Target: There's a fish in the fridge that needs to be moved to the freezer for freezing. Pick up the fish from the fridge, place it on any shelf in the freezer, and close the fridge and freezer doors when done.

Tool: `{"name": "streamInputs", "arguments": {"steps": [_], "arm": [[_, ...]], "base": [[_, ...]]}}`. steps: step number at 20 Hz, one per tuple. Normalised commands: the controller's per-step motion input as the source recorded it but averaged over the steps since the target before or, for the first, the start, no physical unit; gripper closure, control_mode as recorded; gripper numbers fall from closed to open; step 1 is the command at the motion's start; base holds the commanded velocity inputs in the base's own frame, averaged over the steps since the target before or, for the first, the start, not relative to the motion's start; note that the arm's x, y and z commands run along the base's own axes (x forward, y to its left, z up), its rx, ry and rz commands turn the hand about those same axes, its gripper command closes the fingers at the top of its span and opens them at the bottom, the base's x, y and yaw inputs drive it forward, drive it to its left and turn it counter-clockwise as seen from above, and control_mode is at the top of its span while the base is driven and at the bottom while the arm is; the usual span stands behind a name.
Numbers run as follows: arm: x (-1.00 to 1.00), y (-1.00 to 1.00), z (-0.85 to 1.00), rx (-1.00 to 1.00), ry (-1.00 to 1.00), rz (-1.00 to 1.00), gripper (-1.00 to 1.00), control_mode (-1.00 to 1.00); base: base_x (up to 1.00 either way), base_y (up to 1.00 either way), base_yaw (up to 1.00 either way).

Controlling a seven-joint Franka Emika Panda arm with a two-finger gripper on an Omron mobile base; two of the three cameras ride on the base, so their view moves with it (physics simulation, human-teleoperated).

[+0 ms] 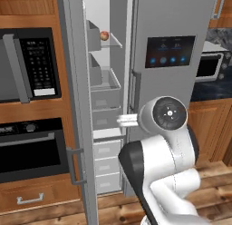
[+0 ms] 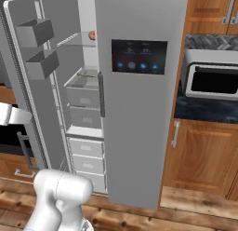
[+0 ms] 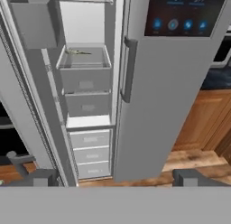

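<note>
Fish (image 3: pixel 77 52) in freezer (image 3: pixel 85 85) bin, 11 o'clock | fridge door (image 3: pixel 173 78) closed | you still close freezer door (image 3: pixel 31 105) | gripper (image 3: pixel 113 178) spread, empty

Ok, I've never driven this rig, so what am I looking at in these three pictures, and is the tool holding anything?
It is a white robot arm on a driving base. Two pictures look over it from behind, from its left and its right. The third looks along the tool, whose dark tips stand wide apart with nothing between them. Ahead, the narrow freezer door stands open, and the wide fridge door looks shut. A small round reddish thing sits high inside the freezer.
</note>
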Motion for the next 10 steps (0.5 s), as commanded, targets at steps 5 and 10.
{"name": "streamInputs", "arguments": {"steps": [5, 10], "arm": [[-0.03, 1.0, -0.14, 0.0, -0.04, -0.06, -1.0, -1.0], [-0.04, 1.0, -0.16, 0.0, -0.09, -0.11, -1.0, -1.0]], "base": [[0.0, 0.0, 0.0], [0.0, 0.0, 0.0]]}}
